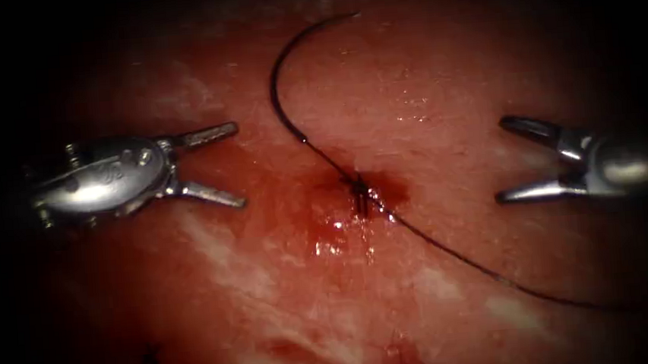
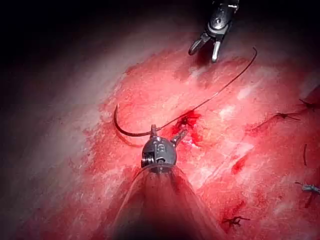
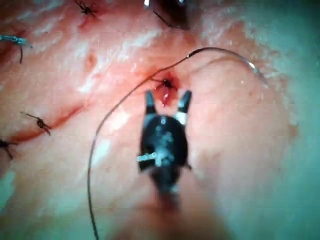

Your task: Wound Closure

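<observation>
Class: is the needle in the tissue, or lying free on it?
Free: the needle lies whole on the tissue, neither tool holding it.

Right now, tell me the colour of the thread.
The thread is black, clearest in the endoscope view, trailing from the needle lying free on the tissue.

Silver left tool (image 1: 240, 163) and right tool (image 1: 499, 160) are gleaming over pinkish-red tissue (image 1: 439, 82) with pale streaks; dark needle (image 1: 285, 63), black thread (image 1: 451, 253), and glistening red fluid (image 1: 331, 231) are showing.

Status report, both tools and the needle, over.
Left tool open, empty. Right tool open, empty. Needle free on tissue, thread crossing the cut.
</observation>
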Available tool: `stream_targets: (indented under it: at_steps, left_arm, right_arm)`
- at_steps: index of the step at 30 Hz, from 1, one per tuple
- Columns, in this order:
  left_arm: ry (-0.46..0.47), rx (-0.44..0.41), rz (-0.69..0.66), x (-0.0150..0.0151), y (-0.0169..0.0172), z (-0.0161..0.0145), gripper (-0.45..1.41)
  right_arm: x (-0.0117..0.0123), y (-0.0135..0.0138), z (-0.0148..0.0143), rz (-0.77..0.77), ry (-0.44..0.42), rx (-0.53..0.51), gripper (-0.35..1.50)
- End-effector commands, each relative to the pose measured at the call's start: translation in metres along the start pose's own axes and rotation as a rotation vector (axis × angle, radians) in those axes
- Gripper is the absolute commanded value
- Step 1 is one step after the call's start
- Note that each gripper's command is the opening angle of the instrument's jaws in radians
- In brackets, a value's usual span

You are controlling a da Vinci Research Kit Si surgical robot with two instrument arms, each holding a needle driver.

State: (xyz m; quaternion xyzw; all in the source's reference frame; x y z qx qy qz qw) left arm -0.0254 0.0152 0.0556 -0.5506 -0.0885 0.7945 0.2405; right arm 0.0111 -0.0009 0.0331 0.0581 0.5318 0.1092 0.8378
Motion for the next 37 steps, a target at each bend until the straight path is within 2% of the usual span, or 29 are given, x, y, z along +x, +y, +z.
stream_targets:
  at_steps: [1,37]
  left_arm:
    - [0.000,-0.002,-0.001,-0.0005,0.0001,0.0008,0.42]
    - [0.000,0.000,-0.001,-0.0004,0.0005,0.0008,0.41]
  right_arm:
    - [-0.0004,-0.0008,0.0007,0.001,0.000,0.004,0.86]
    - [0.0000,-0.0017,0.0013,-0.025,-0.002,0.001,0.89]
